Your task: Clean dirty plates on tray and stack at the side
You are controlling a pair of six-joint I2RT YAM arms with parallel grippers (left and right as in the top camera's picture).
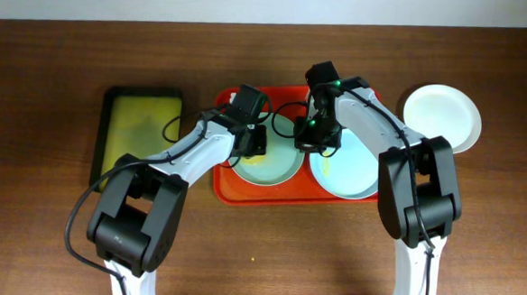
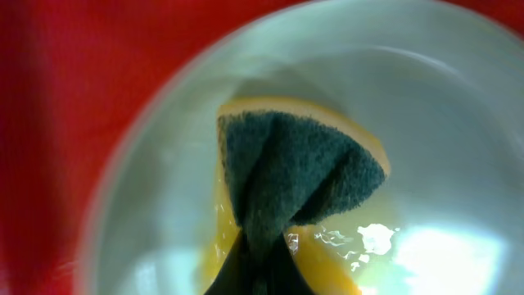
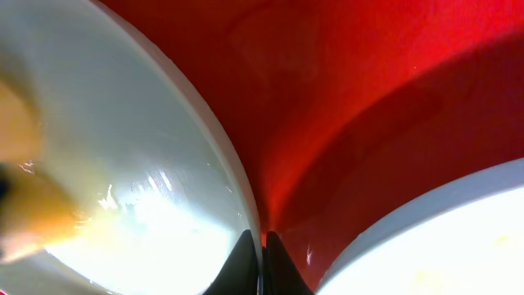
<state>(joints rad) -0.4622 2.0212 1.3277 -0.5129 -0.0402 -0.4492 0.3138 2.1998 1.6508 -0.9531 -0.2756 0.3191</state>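
Observation:
The red tray [image 1: 228, 186] holds two pale plates. My left gripper [image 1: 256, 143] is shut on a yellow sponge with a dark green scrub face [image 2: 303, 172] and presses it into the left plate [image 1: 276, 169], which has yellow smears. In the left wrist view the gripper [image 2: 260, 254] sits over that plate [image 2: 442, 123]. My right gripper [image 1: 313, 143] is shut on the left plate's right rim [image 3: 237, 184], as its wrist view shows [image 3: 262, 243]. The right plate [image 1: 353, 170] lies beside it [image 3: 442, 238]. A third plate [image 1: 442, 116] rests on the table, right of the tray.
A black-rimmed yellow-green sponge tray [image 1: 138, 132] lies on the wooden table left of the red tray. The red tray floor [image 3: 368, 82] shows between the two plates. The arms cross over the tray's left and right sides.

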